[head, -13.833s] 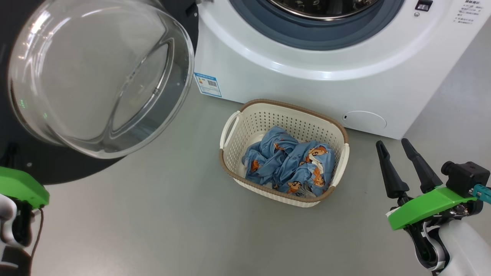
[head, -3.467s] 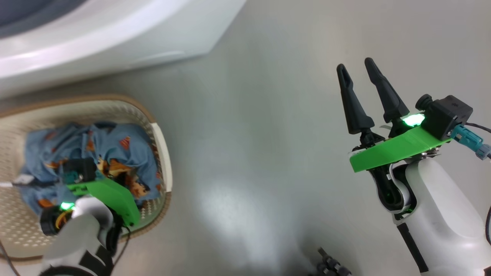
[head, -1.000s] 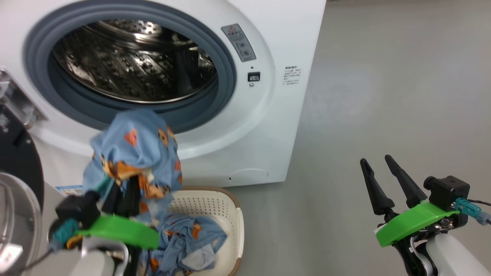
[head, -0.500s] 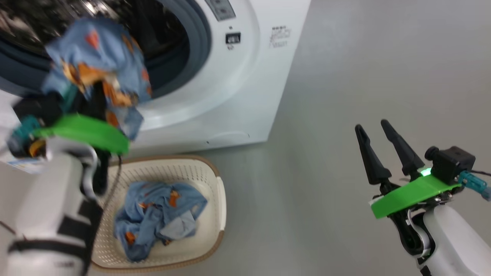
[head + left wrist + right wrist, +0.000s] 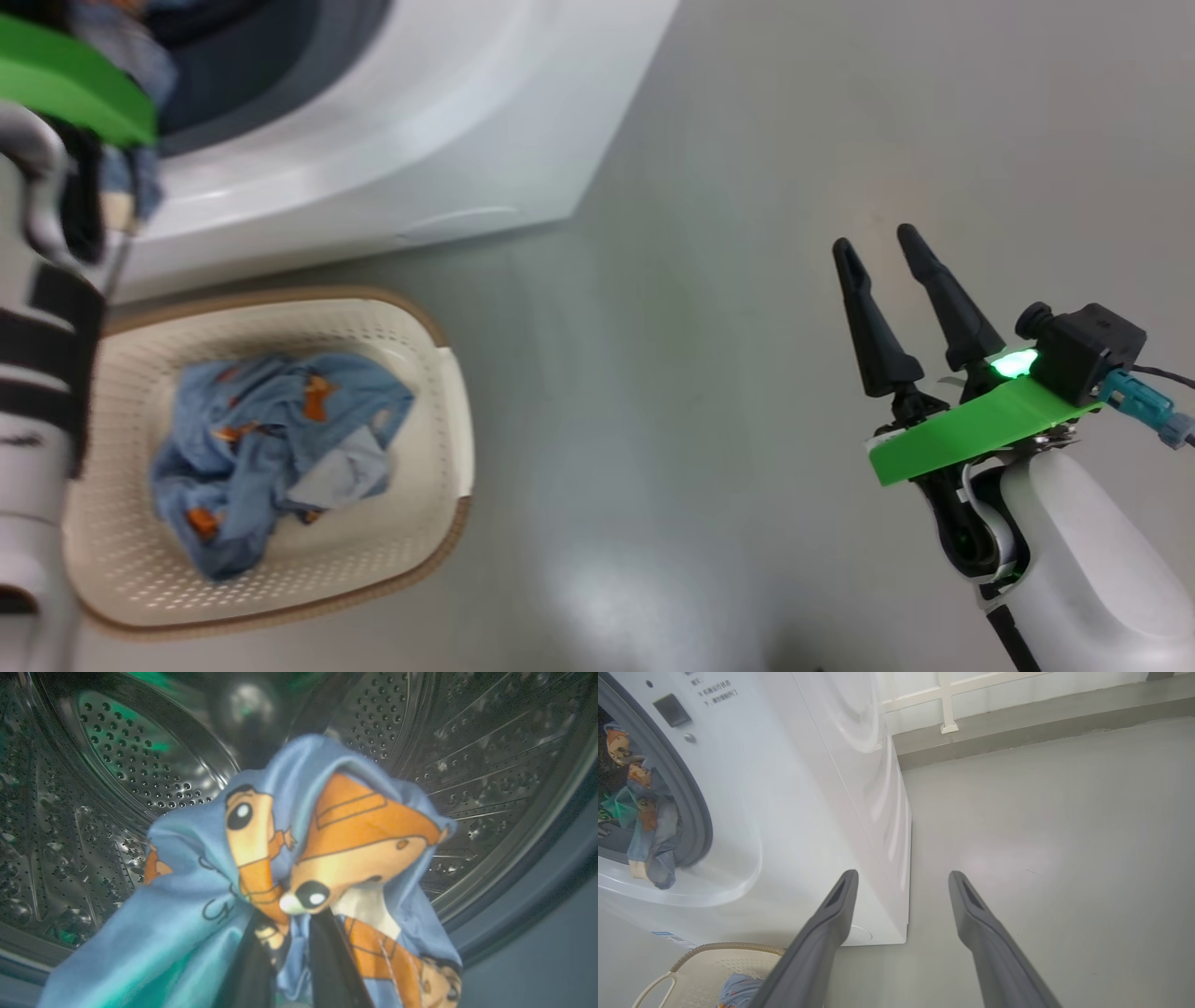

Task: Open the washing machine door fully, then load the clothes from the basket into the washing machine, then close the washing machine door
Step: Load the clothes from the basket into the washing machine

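A garment (image 5: 299, 858), pinched in the left gripper (image 5: 292, 926), has been carried up to the far-left drum (image 5: 117, 788) mouth (release pending); more clothes (image 5: 271, 448) are left in the near basket (image 5: 457, 411); the right gripper (image 5: 872, 237) is held wide, empty.

The left gripper (image 5: 287, 940), a few seconds ago down in the basket (image 5: 453, 411) in front of the washing machine (image 5: 392, 140), has risen with one blue garment (image 5: 299, 826) pinched between its fingers. A second ago it was just in front of the machine's opening; now it is at its mouth, facing the steel drum (image 5: 117, 788). The clothes (image 5: 271, 448) left in the basket make a smaller heap than at the start.
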Motion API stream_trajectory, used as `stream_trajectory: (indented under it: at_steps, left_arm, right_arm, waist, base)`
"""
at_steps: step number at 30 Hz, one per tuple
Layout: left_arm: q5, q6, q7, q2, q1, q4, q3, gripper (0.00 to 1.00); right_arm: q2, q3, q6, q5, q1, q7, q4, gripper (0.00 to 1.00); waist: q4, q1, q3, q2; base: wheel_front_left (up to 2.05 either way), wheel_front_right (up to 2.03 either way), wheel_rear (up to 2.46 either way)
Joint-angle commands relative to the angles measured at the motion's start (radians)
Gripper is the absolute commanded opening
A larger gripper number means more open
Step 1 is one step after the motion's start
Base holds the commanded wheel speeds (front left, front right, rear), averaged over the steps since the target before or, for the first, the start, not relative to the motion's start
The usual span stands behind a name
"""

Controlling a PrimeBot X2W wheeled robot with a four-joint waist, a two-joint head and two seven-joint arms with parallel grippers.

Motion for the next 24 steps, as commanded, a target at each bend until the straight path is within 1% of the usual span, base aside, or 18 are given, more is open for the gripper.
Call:
stream_trajectory:
  at_steps: [1,3,6,8,9,10,11,17,20,24]
  left_arm:
    - [0.015,0.000,-0.012,0.047,-0.039,-0.020,0.017,0.00]
    - [0.038,0.003,-0.013,0.062,-0.086,-0.038,0.019,0.00]
    - [0.080,0.021,-0.013,0.080,-0.119,-0.135,0.050,0.00]
    - [0.101,0.036,-0.013,0.080,-0.115,-0.182,0.079,0.00]
    - [0.102,0.041,-0.013,0.074,-0.107,-0.181,0.092,0.00]
    - [0.100,0.046,-0.013,0.067,-0.098,-0.161,0.102,0.38]
    - [0.099,0.048,-0.014,0.063,-0.094,-0.134,0.107,1.00]
    - [0.105,0.063,-0.007,0.033,-0.097,0.051,0.100,1.00]
    - [0.097,0.053,-0.008,0.020,-0.097,0.123,0.097,1.00]
    - [0.084,0.034,-0.011,0.005,-0.073,0.168,0.102,1.00]
  right_arm:
    - [-0.004,0.019,0.004,-0.009,0.000,-0.009,-0.024,1.00]
    - [0.001,0.018,0.004,-0.009,-0.004,-0.009,-0.026,1.00]
    - [0.007,0.011,0.004,-0.008,-0.007,-0.009,-0.027,1.00]
    - [0.010,0.009,0.004,-0.008,-0.007,-0.009,-0.028,1.00]
    - [0.011,0.008,0.004,-0.009,-0.007,-0.009,-0.026,1.00]
    - [0.012,0.007,0.004,-0.009,-0.006,-0.009,-0.024,1.00]
    - [0.013,0.008,0.004,-0.010,-0.005,-0.009,-0.020,1.00]
    - [0.016,0.021,0.004,-0.009,-0.010,-0.009,-0.004,1.00]
    - [0.011,0.024,0.004,-0.009,-0.011,-0.009,0.001,1.00]
    - [0.005,0.028,0.004,-0.008,-0.011,-0.009,0.006,1.00]
  waist:
    - [-0.078,0.0000,0.081,-0.0001]
    - [-0.090,0.0000,0.097,-0.0001]
    - [-0.100,0.0000,0.112,-0.0001]
    - [-0.103,0.0000,0.116,-0.0001]
    - [-0.103,0.0000,0.115,-0.0001]
    - [-0.102,0.0000,0.113,-0.0001]
    - [-0.101,0.0000,0.112,-0.0001]
    - [-0.086,0.0000,0.087,-0.0001]
    - [-0.075,0.0000,0.065,-0.0001]
    - [-0.057,0.0000,0.026,-0.0001]
  base:
    - [0.00,0.00,0.00]
    - [0.00,0.00,0.00]
    - [0.00,0.00,0.00]
    - [0.00,0.00,0.00]
    - [0.00,0.00,0.00]
    - [0.00,0.00,0.00]
    - [0.00,0.00,0.00]
    - [0.00,0.00,0.00]
    - [0.00,0.00,0.00]
    - [0.00,0.00,0.00]
